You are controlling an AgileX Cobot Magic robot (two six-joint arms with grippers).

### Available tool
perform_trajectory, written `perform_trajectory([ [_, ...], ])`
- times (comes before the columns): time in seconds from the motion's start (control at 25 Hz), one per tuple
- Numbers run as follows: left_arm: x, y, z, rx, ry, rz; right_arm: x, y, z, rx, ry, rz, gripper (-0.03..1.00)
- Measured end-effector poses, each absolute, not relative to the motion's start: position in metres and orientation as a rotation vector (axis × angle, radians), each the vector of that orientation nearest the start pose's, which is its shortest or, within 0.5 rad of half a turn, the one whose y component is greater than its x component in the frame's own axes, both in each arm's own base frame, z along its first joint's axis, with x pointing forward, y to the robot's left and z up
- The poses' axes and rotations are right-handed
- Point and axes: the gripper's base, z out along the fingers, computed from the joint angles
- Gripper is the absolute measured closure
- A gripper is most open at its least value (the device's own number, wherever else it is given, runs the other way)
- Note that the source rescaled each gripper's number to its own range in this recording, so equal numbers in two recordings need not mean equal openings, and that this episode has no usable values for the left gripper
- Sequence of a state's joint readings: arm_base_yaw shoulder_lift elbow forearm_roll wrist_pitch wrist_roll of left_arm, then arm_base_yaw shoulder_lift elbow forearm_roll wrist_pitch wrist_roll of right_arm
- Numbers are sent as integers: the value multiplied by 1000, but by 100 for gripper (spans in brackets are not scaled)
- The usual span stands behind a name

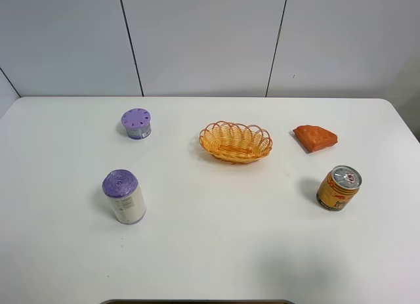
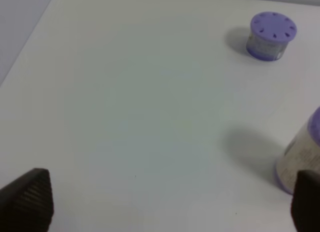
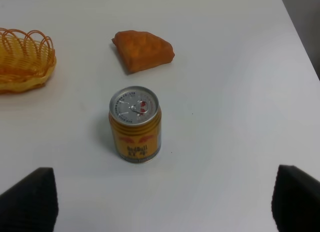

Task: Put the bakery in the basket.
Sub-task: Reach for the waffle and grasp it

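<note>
The bakery is an orange-brown wedge with a bumpy top, lying on the white table to the right of the basket. It also shows in the right wrist view, beyond the drink can. The basket is oval, woven, orange-yellow and empty; its edge shows in the right wrist view. My right gripper is open and empty, held back from the can, well short of the bakery. My left gripper is open and empty over the table's left part. Neither gripper shows in the exterior high view.
A yellow-orange drink can stands in front of the bakery, also in the right wrist view. A purple-lidded low pot and a purple-topped white cylinder stand on the left. The table's right edge is near the bakery.
</note>
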State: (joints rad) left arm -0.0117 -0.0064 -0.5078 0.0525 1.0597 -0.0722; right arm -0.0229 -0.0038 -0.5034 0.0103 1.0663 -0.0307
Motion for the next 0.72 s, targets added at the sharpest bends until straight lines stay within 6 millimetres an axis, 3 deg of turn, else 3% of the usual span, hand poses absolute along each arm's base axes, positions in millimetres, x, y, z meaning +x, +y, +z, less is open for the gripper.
perform_trajectory([
  [0.28, -7, 4, 280, -64, 2027, 10, -10, 0, 308, -7, 1992, -34, 47],
  [0.52, -7, 4, 280, -64, 2027, 10, 15, 0, 327, -24, 2090, -42, 47],
  [0.72, -7, 4, 280, -64, 2027, 10, 47, -1, 336, -50, 2206, -51, 47],
])
